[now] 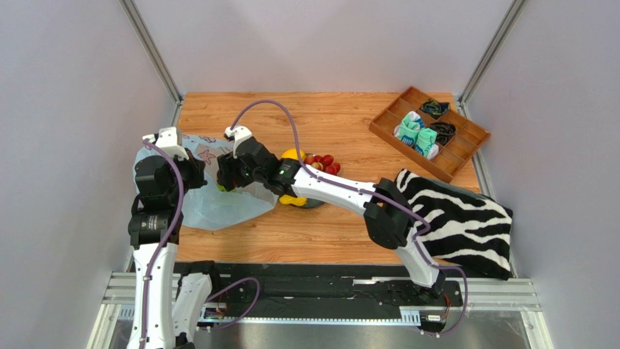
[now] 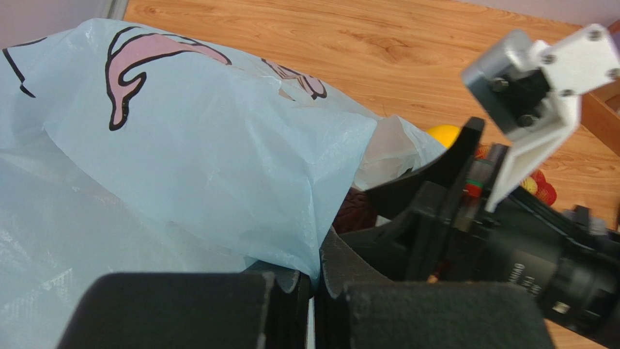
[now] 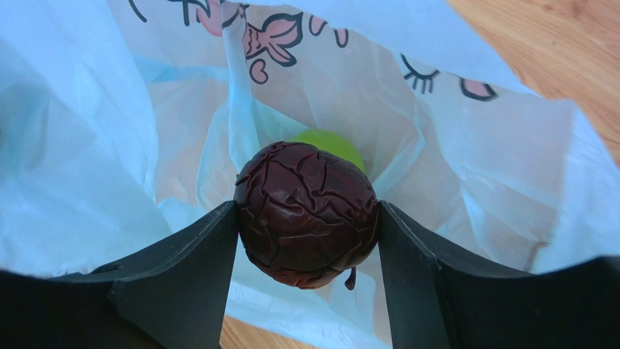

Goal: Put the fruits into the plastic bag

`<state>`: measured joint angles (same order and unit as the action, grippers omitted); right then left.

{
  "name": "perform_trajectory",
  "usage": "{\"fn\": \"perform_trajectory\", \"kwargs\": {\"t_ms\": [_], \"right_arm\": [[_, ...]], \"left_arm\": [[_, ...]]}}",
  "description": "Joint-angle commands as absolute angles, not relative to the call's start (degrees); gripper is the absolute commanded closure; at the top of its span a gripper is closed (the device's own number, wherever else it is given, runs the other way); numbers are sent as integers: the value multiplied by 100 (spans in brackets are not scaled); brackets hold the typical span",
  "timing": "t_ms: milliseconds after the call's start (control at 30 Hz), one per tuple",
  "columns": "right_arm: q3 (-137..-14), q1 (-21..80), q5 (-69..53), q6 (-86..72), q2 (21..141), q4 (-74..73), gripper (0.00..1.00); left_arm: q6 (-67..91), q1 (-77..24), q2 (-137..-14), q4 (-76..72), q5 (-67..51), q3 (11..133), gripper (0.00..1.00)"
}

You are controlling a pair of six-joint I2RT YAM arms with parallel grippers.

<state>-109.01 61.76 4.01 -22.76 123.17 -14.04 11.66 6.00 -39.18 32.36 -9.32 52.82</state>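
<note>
The pale blue plastic bag (image 1: 211,207) lies at the table's left, its mouth facing right. My left gripper (image 2: 318,273) is shut on the bag's upper edge (image 2: 182,160) and holds it up. In the bag's mouth, my right gripper (image 3: 305,218) is shut on the wrinkled dark red-purple fruit (image 3: 305,212). Behind that fruit a bright green apple (image 3: 331,142) rests inside the bag (image 3: 87,145). A yellow lemon (image 1: 292,154), several small red fruits (image 1: 324,163) and a yellow pear (image 1: 293,200) lie just right of the bag, partly hidden by the right arm.
A dark round plate (image 1: 313,203) peeks out under the right arm beside the pear. A wooden compartment tray (image 1: 429,131) with rolled socks stands at the back right. A zebra-striped cloth (image 1: 458,218) lies at the front right.
</note>
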Motion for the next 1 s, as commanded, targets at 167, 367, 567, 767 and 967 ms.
{"fn": "perform_trajectory", "kwargs": {"t_ms": [167,367,567,767,967], "right_arm": [[-12268,6275,299,-2601,13446,-1292,48],[-12577,6293,422,-2698,13825,-1336,45],[-12568,6293,316,-2654,13887,-1345,15],[-12603,6293,246,-2602,13869,-1292,1],[-12551,6293,158,-2584,13738,-1231,0]], "left_arm": [[1266,589,-3929,3085,-1037,5300,100],[1266,589,-3964,3094,-1107,5309,100],[1266,589,-3973,3094,-1107,5317,100],[1266,589,-3999,3094,-1134,5317,100],[1266,589,-4008,3094,-1125,5326,100]]}}
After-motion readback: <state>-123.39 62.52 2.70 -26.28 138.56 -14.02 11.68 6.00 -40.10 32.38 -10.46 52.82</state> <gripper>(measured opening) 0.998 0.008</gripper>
